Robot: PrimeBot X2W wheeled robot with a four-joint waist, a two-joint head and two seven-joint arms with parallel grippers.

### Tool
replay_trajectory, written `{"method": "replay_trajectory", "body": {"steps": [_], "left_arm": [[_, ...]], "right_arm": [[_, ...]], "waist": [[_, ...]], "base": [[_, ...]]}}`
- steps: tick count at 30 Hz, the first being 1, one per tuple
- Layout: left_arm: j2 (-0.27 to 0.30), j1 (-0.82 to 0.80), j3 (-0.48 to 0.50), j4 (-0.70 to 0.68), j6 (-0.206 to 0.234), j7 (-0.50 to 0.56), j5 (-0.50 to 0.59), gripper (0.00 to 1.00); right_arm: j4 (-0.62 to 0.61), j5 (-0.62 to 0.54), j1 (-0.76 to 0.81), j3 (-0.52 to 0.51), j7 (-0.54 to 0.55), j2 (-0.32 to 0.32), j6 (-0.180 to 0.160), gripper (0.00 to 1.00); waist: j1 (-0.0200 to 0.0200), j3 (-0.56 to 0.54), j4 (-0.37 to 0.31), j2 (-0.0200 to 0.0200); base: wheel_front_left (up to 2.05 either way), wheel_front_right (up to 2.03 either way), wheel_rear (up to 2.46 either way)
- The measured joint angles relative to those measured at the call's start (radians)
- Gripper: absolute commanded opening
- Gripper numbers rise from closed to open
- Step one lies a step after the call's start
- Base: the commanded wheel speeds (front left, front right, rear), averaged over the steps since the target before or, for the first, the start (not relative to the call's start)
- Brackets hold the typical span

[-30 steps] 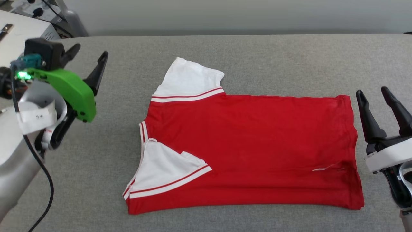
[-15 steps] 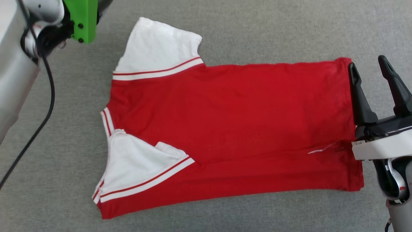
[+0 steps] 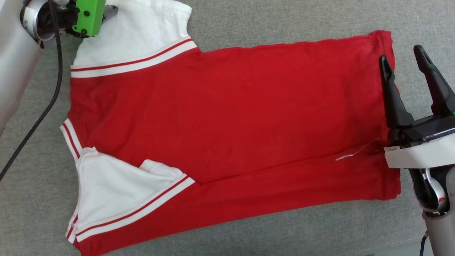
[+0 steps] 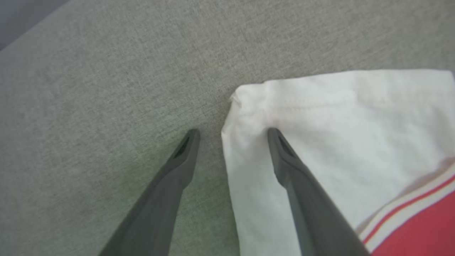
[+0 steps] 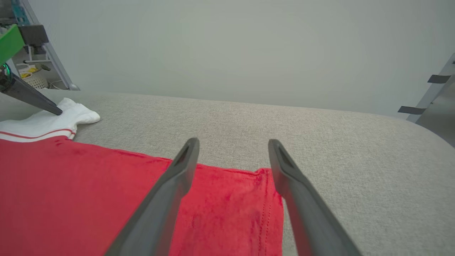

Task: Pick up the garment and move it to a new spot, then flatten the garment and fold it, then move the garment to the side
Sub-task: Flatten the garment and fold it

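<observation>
The garment, red with white sleeves and striped trim, lies spread flat on the grey padded surface; its near sleeve is folded in over the body. My left gripper is open and straddles the side edge of the far white sleeve, one finger over the cloth and one over the bare surface. Its green wrist housing shows at the top left of the head view. My right gripper is open at the hem, one finger above the red cloth and the other past its edge.
A black cable hangs from the left arm beside the garment's collar end. A pale wall rises behind the surface. A metal rack with a basket stands at the far left and a taped metal frame at the right.
The head camera has dipped down and closer, shifting the whole picture. My left gripper has come from left of the garment to the far sleeve. My right gripper has come lower at the hem.
</observation>
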Motion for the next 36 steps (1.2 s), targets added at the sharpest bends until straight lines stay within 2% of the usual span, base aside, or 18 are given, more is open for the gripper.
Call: {"method": "replay_trajectory", "body": {"steps": [3,4,5,10,13,17,22,26,31,36], "left_arm": [[0.005,-0.007,-0.012,0.002,0.0,0.001,-0.014,1.0],[0.01,-0.008,-0.02,-0.003,0.0,0.0,-0.018,0.44],[0.014,-0.007,-0.028,-0.009,0.0,-0.001,-0.022,0.0],[0.018,0.019,-0.061,-0.035,-0.003,-0.066,-0.042,0.0],[0.029,0.045,-0.085,-0.056,-0.003,-0.125,-0.042,0.0],[0.05,0.074,-0.11,-0.109,-0.003,-0.201,-0.048,0.0],[0.07,0.095,-0.151,-0.203,-0.003,-0.285,-0.047,0.0],[0.072,0.117,-0.182,-0.264,-0.003,-0.327,-0.045,0.0],[0.07,0.12,-0.195,-0.313,-0.003,-0.367,-0.032,0.0],[0.058,0.118,-0.201,-0.344,-0.003,-0.39,-0.016,0.0]], "right_arm": [[0.009,0.0,-0.002,-0.001,-0.007,0.0,0.0,1.0],[0.015,0.001,-0.003,-0.002,-0.007,0.0,0.0,1.0],[0.021,0.003,-0.003,-0.004,-0.008,0.0,0.0,1.0],[0.03,0.001,-0.025,-0.021,-0.007,-0.025,0.0,1.0],[0.034,0.0,-0.076,-0.034,0.014,-0.073,0.0,1.0],[0.058,0.013,-0.159,-0.031,0.113,-0.161,0.0,1.0],[0.16,0.127,-0.254,0.028,0.365,-0.298,0.0,1.0],[0.243,0.264,-0.305,0.083,0.605,-0.367,0.0,1.0],[0.323,0.375,-0.358,0.155,0.856,-0.417,0.0,1.0],[0.402,0.399,-0.423,0.203,0.974,-0.416,0.0,1.0]], "waist": [[0.0,0.014,-0.012,0.0],[0.0,0.015,-0.014,0.0],[-0.0001,0.014,-0.014,0.0],[-0.0001,-0.012,-0.008,0.0],[0.0,-0.04,0.002,0.0],[-0.0001,-0.088,0.019,0.0],[-0.0001,-0.146,0.051,0.0],[-0.0002,-0.174,0.09,0.0],[-0.0002,-0.191,0.137,0.0],[-0.0002,-0.182,0.176,0.0]], "base": [[0.0,0.0,0.0],[0.0,0.0,0.0],[0.0,0.0,0.0],[0.0,0.0,0.0],[0.0,0.0,0.0],[0.0,0.0,0.0],[0.0,0.0,0.0],[0.0,0.0,0.0],[0.0,0.0,0.0],[0.0,0.0,0.0]]}}
